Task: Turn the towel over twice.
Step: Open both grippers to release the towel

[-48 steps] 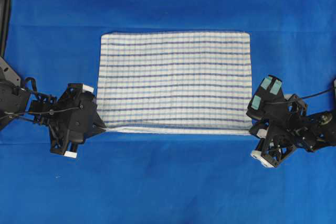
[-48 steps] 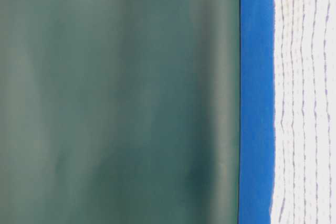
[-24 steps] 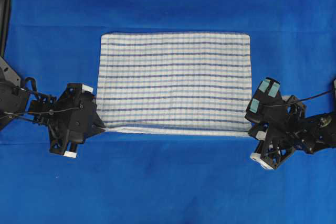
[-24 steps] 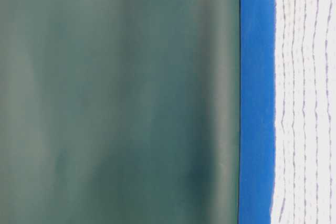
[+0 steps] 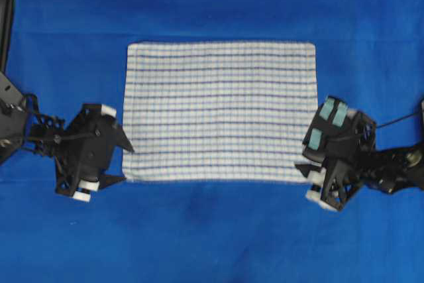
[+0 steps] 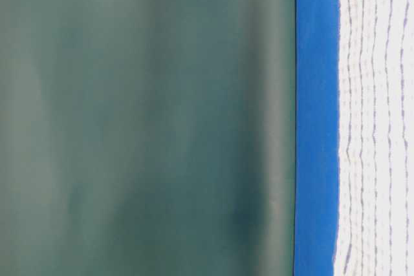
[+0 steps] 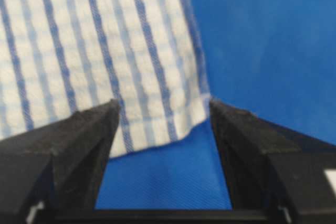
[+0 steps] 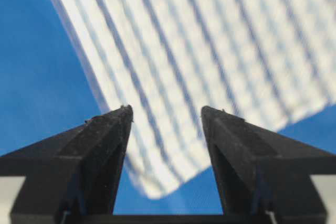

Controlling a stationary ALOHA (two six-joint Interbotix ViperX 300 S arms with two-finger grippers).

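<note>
The towel point(image 5: 220, 111), white with dark and light blue stripes and faint checks, lies flat on the blue sheet point(image 5: 212, 230). My left gripper point(image 5: 128, 162) stands open at its near left corner. In the left wrist view that corner of the towel point(image 7: 105, 40) lies loose on the sheet between the spread fingers point(image 7: 84, 140) of the left gripper point(image 7: 164, 103). My right gripper point(image 5: 305, 161) is open at the near right corner. The right wrist view shows the towel point(image 8: 210, 40) blurred beyond the right gripper point(image 8: 165, 109), its rounded corner between the tips, untouched. The towel point(image 6: 375, 127) also shows in the table-level view.
The plain blue sheet point(image 6: 317, 127) covers the whole table. A dark post point(image 5: 6, 18) runs along the far left edge. A dull green wall point(image 6: 142, 121) stands behind the table.
Both grippers have opened and let go of the towel's near corners. The near edge, lifted and stretched between them before, now lies flat. Both grippers rose slightly.
</note>
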